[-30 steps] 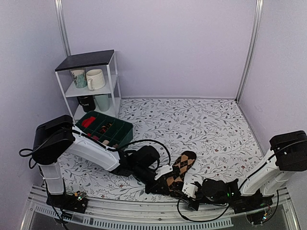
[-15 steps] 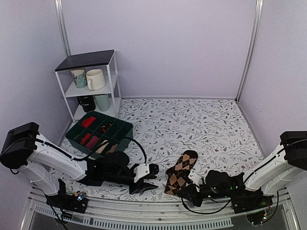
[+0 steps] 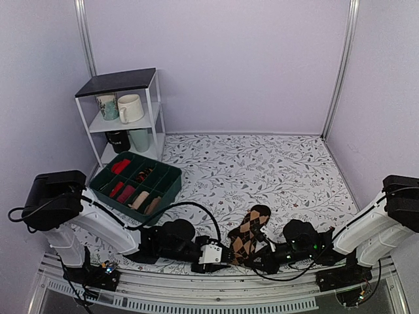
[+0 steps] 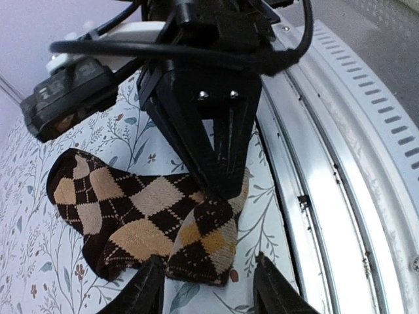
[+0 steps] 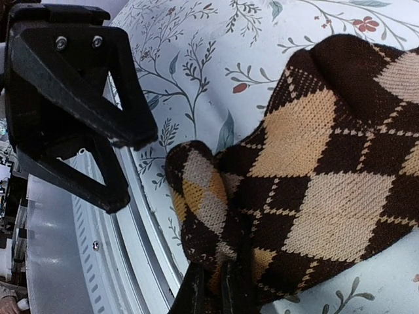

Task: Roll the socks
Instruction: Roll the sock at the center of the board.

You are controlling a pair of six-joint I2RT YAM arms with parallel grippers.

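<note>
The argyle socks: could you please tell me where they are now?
Top view: the socks lie at the near edge of the table, right of centre, their near end pinched by the right gripper, the open left gripper beside it.

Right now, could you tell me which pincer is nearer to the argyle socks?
Right. The right pincer is shut on the socks at their near end; the left pincer is open, poised at that end.

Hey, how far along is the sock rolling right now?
Barely begun. Done: the near end of the socks looks curled over. In hand: the right gripper pinches that curl, the left gripper open beside it. Left: most of the length lies flat on the table, unrolled.
</note>
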